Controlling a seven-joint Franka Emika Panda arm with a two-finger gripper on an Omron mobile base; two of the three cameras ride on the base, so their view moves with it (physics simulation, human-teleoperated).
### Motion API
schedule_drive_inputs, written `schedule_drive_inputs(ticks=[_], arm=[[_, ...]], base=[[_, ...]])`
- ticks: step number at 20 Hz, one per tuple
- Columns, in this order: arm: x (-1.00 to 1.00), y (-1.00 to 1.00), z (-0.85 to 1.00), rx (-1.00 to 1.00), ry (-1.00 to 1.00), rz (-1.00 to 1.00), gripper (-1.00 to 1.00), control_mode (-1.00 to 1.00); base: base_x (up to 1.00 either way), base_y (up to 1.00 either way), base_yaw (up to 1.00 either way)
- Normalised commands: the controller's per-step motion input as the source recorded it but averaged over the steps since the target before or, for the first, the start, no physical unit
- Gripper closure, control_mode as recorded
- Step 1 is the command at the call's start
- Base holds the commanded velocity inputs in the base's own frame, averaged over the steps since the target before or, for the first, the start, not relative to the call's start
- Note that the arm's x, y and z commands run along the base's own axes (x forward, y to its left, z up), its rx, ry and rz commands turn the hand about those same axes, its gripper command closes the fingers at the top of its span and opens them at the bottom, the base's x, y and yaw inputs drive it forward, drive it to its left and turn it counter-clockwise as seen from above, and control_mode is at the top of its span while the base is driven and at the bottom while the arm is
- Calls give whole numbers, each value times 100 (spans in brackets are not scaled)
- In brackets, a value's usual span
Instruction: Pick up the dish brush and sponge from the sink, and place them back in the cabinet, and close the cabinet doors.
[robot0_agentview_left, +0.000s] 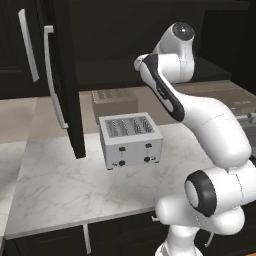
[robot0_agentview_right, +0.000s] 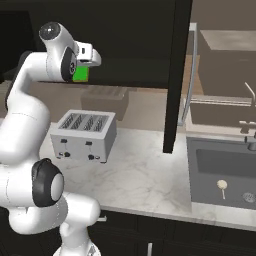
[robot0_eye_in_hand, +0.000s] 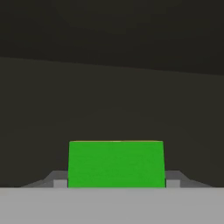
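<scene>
Hand (robot0_agentview_right: 81, 70) clamped on the sponge (robot0_agentview_right: 80, 74), green block between its fingertips.

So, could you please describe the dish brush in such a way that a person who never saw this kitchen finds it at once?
Look at the dark grey sink set in the marble counter, right of the toaster. On its floor lies the dish brush, left of the round metal drain. It is the one pale thing in the basin: a round cream head on a thin stick handle.
</scene>
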Motion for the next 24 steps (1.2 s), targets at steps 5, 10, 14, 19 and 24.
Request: schedule_drive_inputs(ticks=[5, 10, 14, 19, 24], arm=[[45, 3, -1, 0, 0, 2, 100, -100], [38, 2, -2, 0, 0, 2, 100, -100], [42, 0, -4, 0, 0, 2, 100, -100], [43, 1, -8, 0, 0, 2, 100, -100], [38, 4, -18, 0, 0, 2, 100, -100]], base=[[0, 0, 0], [0, 0, 0], [0, 0, 0], [0, 0, 0], [0, 0, 0]])
